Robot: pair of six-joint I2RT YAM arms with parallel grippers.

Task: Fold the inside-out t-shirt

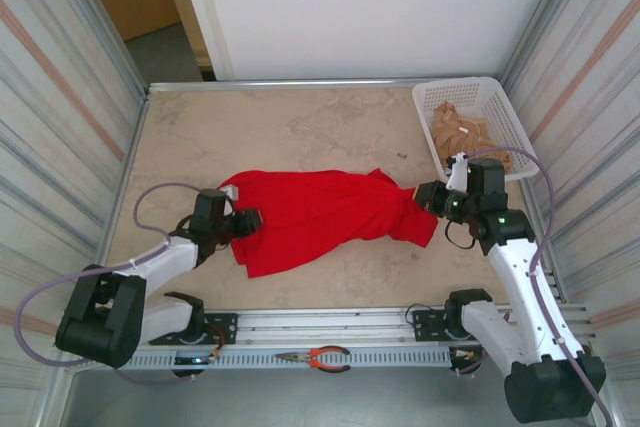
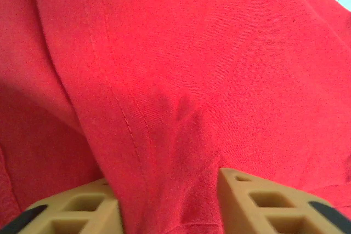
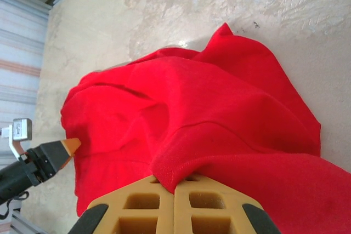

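The inside-out t-shirt (image 1: 310, 212) lies crumpled and stretched across the middle of the table, bright red (image 3: 219, 108). My left gripper (image 1: 252, 221) is at its left end, jaws standing apart with a seamed fold of the red cloth (image 2: 219, 80) running between the tan fingers (image 2: 252, 201). The left gripper (image 2: 167, 176) is open around that fold. My right gripper (image 1: 425, 197) is at the shirt's right end. In the right wrist view the right gripper (image 3: 174, 182) is shut on a hemmed edge of the shirt, which rises from between the pads.
A white basket (image 1: 500, 97) at the back right holds a tan garment (image 1: 460, 132). Orange-handled pliers (image 1: 318, 356) lie on the front rail between the arm bases. Striped walls close in both sides of the table.
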